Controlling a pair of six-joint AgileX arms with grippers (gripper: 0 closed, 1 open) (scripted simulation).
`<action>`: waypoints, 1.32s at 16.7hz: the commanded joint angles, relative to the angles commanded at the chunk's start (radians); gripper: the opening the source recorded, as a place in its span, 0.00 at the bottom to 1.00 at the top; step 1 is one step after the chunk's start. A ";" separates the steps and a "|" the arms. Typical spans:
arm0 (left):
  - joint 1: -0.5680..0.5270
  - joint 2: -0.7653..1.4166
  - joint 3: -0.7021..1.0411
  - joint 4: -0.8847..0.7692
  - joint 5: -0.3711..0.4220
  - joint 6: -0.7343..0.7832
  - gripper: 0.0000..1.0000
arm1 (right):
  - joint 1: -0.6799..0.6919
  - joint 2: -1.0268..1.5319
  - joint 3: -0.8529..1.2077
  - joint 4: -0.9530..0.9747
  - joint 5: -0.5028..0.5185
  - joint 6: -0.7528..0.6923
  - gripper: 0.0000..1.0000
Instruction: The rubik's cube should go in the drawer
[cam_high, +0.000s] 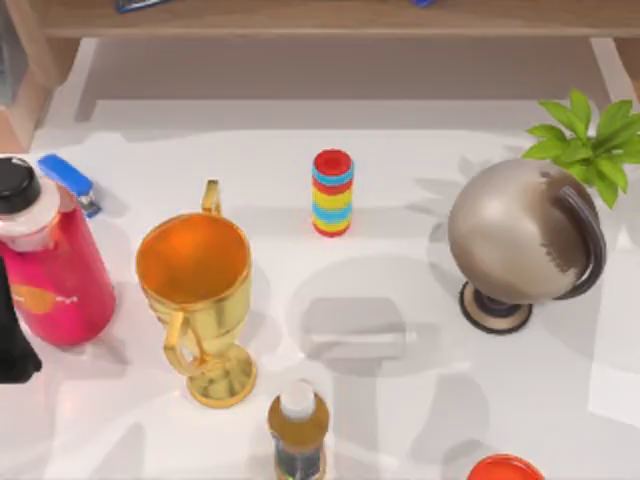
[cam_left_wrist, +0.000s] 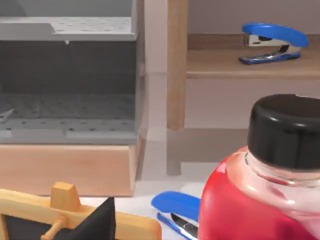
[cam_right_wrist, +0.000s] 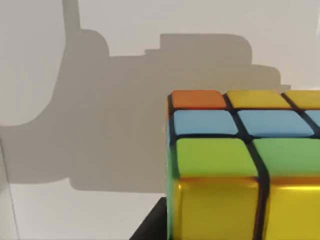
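Logging item: rubik's cube (cam_right_wrist: 245, 165), seen close up against my right wrist camera above white table (cam_right_wrist: 75, 210); right arm nearer it. I cannot tell either gripper's finger state. Grey drawer (cam_left_wrist: 67, 112) lies toward my left arm.

The white table (cam_high: 400, 180) holds many things. At the left stands a red bottle (cam_high: 55, 270) with a black cap, and a blue stapler (cam_high: 70, 182) lies just behind it. A gold cup (cam_high: 197, 300) stands near the middle. Farther back is a stack of colored rings (cam_high: 332, 193). At the right stands a globe (cam_high: 520, 245), with a green plant (cam_high: 590, 145) behind it. At the near edge stands a small brown bottle (cam_high: 298, 430).
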 joint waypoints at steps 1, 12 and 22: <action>0.000 0.000 0.000 0.000 0.000 0.000 1.00 | 0.000 0.010 0.001 -0.001 -0.004 -0.001 0.00; 0.000 0.000 0.000 0.000 0.000 0.000 1.00 | 0.000 0.010 0.001 -0.001 -0.004 -0.001 0.45; 0.000 0.000 0.000 0.000 0.000 0.000 1.00 | 0.000 0.010 0.001 -0.001 -0.004 -0.001 1.00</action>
